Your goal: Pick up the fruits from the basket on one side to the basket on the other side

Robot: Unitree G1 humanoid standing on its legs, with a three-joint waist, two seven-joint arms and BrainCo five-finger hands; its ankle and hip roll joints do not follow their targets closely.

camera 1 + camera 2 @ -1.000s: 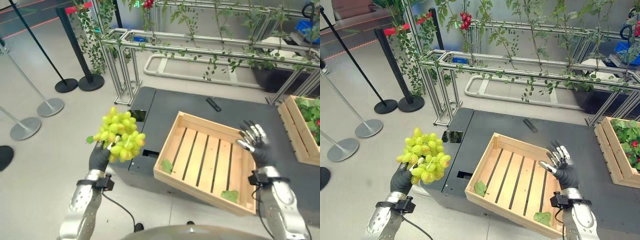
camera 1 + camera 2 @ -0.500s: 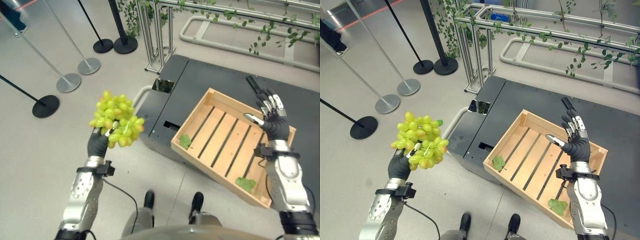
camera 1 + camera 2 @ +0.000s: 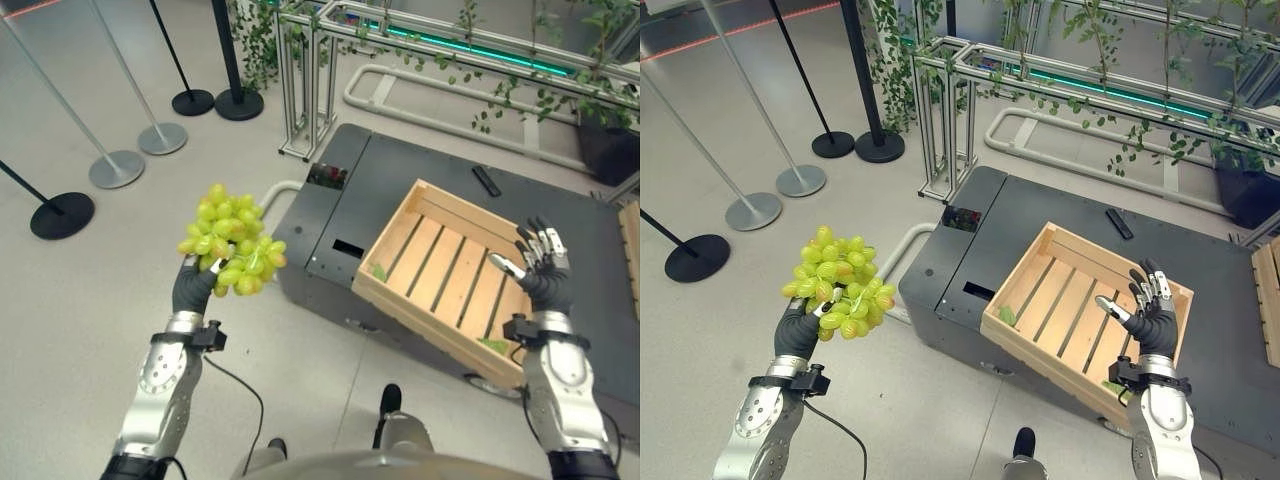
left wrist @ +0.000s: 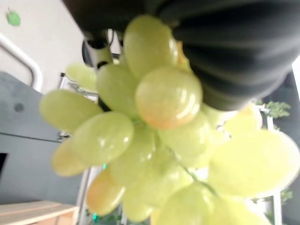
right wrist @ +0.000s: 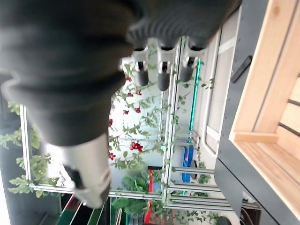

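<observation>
A bunch of green grapes [image 3: 229, 241] is raised over the floor, left of the dark table, with my left hand [image 3: 193, 289] shut on it from below. The left wrist view shows the grapes [image 4: 154, 136] pressed against the hand's dark cover. A slatted wooden crate [image 3: 446, 279] lies on the dark grey table [image 3: 420, 175], holding two green leaves and no fruit. My right hand [image 3: 541, 275] is up over the crate's right end, open, fingers spread, holding nothing. In the right wrist view its fingers [image 5: 161, 75] point straight out.
A black remote [image 3: 486, 181] lies on the table behind the crate. A second wooden crate's edge [image 3: 632, 240] shows at the far right. A metal frame with vines [image 3: 320, 60] stands behind the table. Stanchion bases [image 3: 116, 168] stand on the floor at left.
The camera has moved, so the whole picture has shifted and the table looks farther off. My left hand still holds the grapes up. My right hand stays open over the crate.
</observation>
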